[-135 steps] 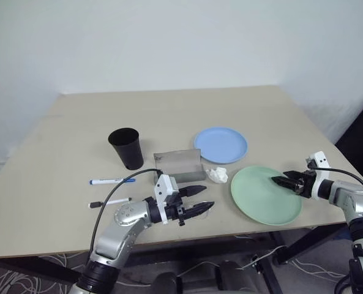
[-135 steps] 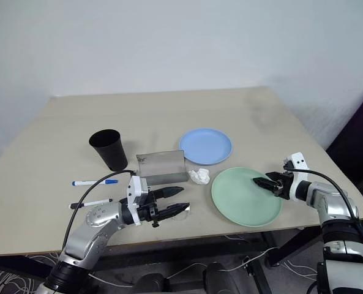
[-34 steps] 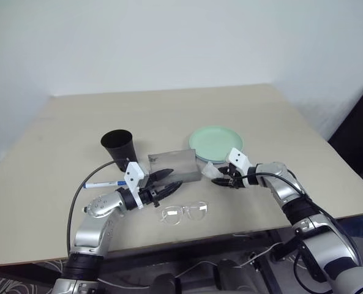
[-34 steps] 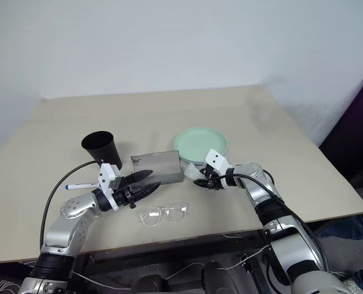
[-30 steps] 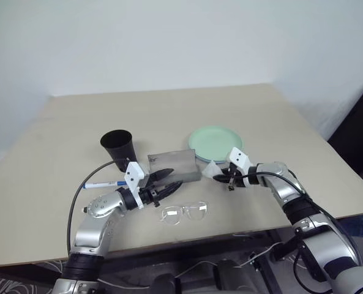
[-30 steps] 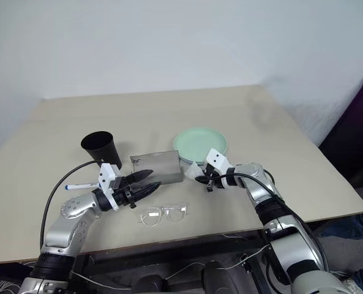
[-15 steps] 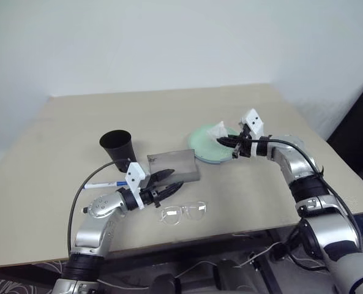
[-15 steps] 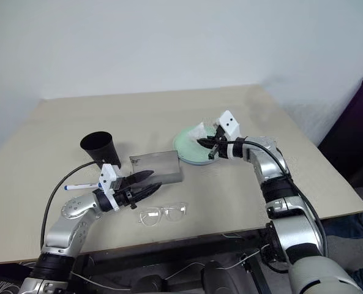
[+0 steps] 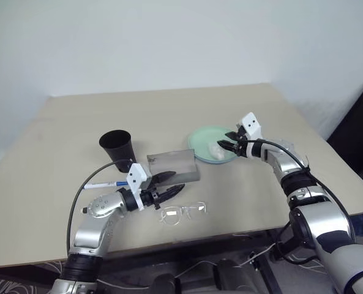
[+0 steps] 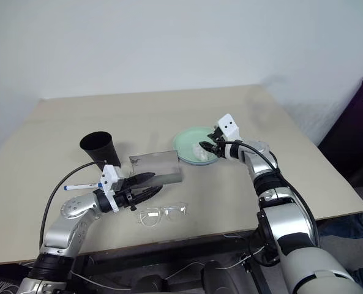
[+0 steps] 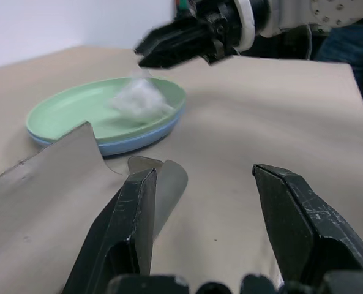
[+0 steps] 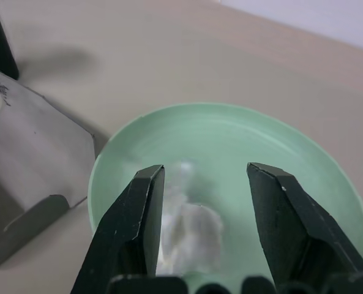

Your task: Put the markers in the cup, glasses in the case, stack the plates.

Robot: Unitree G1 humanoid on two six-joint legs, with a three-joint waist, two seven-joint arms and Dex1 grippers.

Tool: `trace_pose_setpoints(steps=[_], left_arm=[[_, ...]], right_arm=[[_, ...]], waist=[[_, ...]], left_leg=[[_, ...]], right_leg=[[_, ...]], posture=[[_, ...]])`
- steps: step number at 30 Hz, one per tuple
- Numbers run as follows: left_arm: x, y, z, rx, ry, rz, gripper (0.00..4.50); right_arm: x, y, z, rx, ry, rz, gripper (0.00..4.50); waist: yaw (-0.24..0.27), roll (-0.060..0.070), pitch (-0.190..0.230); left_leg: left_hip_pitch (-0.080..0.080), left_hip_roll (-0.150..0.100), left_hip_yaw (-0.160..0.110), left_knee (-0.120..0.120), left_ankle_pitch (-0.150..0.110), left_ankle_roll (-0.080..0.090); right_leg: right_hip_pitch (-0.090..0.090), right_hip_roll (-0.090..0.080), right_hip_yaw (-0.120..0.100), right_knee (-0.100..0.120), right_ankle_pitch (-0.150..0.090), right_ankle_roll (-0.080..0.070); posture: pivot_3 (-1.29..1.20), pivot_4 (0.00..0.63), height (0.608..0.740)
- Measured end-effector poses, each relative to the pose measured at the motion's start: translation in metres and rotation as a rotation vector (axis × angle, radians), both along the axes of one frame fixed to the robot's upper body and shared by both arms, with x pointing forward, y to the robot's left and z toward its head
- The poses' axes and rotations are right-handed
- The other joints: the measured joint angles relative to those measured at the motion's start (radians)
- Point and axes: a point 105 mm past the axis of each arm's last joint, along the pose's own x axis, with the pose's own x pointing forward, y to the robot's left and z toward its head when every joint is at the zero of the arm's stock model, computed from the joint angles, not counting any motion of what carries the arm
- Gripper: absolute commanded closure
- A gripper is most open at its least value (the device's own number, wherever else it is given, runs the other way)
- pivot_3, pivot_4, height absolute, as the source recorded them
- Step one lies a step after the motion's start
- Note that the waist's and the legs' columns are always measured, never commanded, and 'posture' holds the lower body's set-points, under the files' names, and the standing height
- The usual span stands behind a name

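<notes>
Right wrist view: the right gripper (image 12: 199, 184) has just spread its fingers and let go of the paper wad (image 12: 190, 236), which now lies in the green plate (image 9: 201, 138) stacked on the blue plate (image 11: 129, 142). Plates look done. The left gripper (image 9: 172, 184) hovers with fingers apart, empty, by the grey case (image 9: 174, 166); the wire-framed glasses (image 9: 184, 214) lie on the tabletop (image 9: 242, 190).

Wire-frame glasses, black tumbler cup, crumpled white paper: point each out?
Clear-lensed wire-frame glasses (image 9: 183, 212): left eye view, on the bridge between the lenses.
Black tapered plastic cup (image 9: 117, 153): left eye view, on its side wall.
Crumpled white paper (image 12: 190, 239): right wrist view, on its middle.
</notes>
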Motion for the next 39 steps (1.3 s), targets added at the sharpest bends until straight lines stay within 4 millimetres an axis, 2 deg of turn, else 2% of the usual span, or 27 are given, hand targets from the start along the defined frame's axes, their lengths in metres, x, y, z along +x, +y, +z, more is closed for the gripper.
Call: trace_pose_setpoints(steps=[6,9,14,19,22,23,24,27,30,31,39], left_arm=[[-0.001,-0.002,0.011,0.191,0.059,-0.278,1.88],[-0.003,-0.009,0.01,0.264,0.108,-0.422,1.88],[-0.004,-0.018,0.012,0.324,0.153,-0.574,1.88],[-0.002,-0.017,-0.002,0.46,0.205,-0.674,1.88],[-0.002,-0.015,-0.007,0.516,0.219,-0.725,2.44],[-0.002,-0.015,-0.009,0.536,0.216,-0.737,2.75],[-0.001,-0.014,-0.01,0.548,0.215,-0.745,2.75],[-0.001,-0.016,-0.016,0.56,0.221,-0.756,3.44],[0.0,-0.017,-0.02,0.56,0.222,-0.759,4.38],[0.0,-0.018,-0.018,0.56,0.211,-0.766,4.48],[0.002,-0.021,-0.015,0.542,0.195,-0.765,4.48]], right_arm=[[-0.05,0.0,-0.011,0.05,0.057,0.265,2.12],[-0.07,0.001,-0.009,0.072,0.077,0.35,2.12],[-0.082,0.008,0.001,0.101,0.067,0.398,2.12],[-0.103,0.014,0.007,0.149,0.078,0.464,2.12],[-0.109,0.014,0.009,0.144,0.075,0.472,2.08],[-0.11,0.014,0.009,0.142,0.075,0.47,2.08],[-0.111,0.014,0.008,0.143,0.076,0.467,2.08],[-0.112,0.014,0.005,0.144,0.086,0.455,2.08],[-0.112,0.014,0.006,0.142,0.077,0.448,2.08],[-0.112,0.014,0.005,0.142,0.078,0.445,2.08],[-0.114,0.018,0.001,0.135,0.091,0.458,2.08]], waist=[[0.002,0.001,0.0],[0.0,0.001,0.0],[0.001,0.001,0.0],[0.003,0.001,0.0],[0.005,0.0,0.0],[0.006,0.0,0.0],[0.008,0.0,0.0],[0.011,0.0,0.001],[0.014,0.0,0.0],[0.018,0.0,0.0],[0.033,0.0,0.0]], left_leg=[[0.0,-0.002,-0.004,0.001,0.0,0.0],[0.0,-0.001,-0.004,0.001,0.0,0.0],[0.001,-0.001,-0.005,0.001,0.0,0.0],[-0.001,-0.001,-0.006,0.001,0.0,0.0],[-0.001,-0.001,-0.006,0.001,0.0,0.0],[-0.001,-0.001,-0.006,0.002,0.0,0.0],[-0.001,-0.001,-0.006,0.002,0.0,0.0],[-0.001,-0.001,-0.006,0.002,0.0,0.0],[-0.001,-0.001,-0.006,0.002,0.0,0.0],[0.0,-0.001,-0.006,0.002,0.0,0.0],[0.0,-0.001,-0.006,0.006,0.0,0.0]], right_leg=[[0.003,0.0,-0.002,-0.001,-0.001,0.001],[0.003,0.0,-0.003,0.0,-0.001,0.001],[0.003,0.001,-0.003,0.001,-0.001,0.0],[0.002,0.001,-0.003,-0.001,-0.001,0.001],[0.002,0.0,-0.003,-0.001,-0.001,0.001],[0.002,0.0,-0.003,-0.001,-0.001,0.001],[0.002,0.0,-0.003,-0.001,-0.001,0.001],[0.002,0.0,-0.003,0.0,-0.001,0.001],[0.002,0.0,-0.003,0.0,-0.001,0.001],[0.003,0.0,-0.003,0.0,-0.001,0.001],[0.005,0.0,-0.003,0.0,-0.002,-0.001]], posture=[[0.0,0.0,0.737],[0.0,0.0,0.737],[0.0,0.0,0.737],[0.0,0.0,0.737],[0.0,0.0,0.737],[0.0,0.0,0.737],[0.0,0.0,0.737],[0.0,0.0,0.737],[0.0,0.0,0.737],[0.0,0.0,0.737],[0.0,0.0,0.737]])
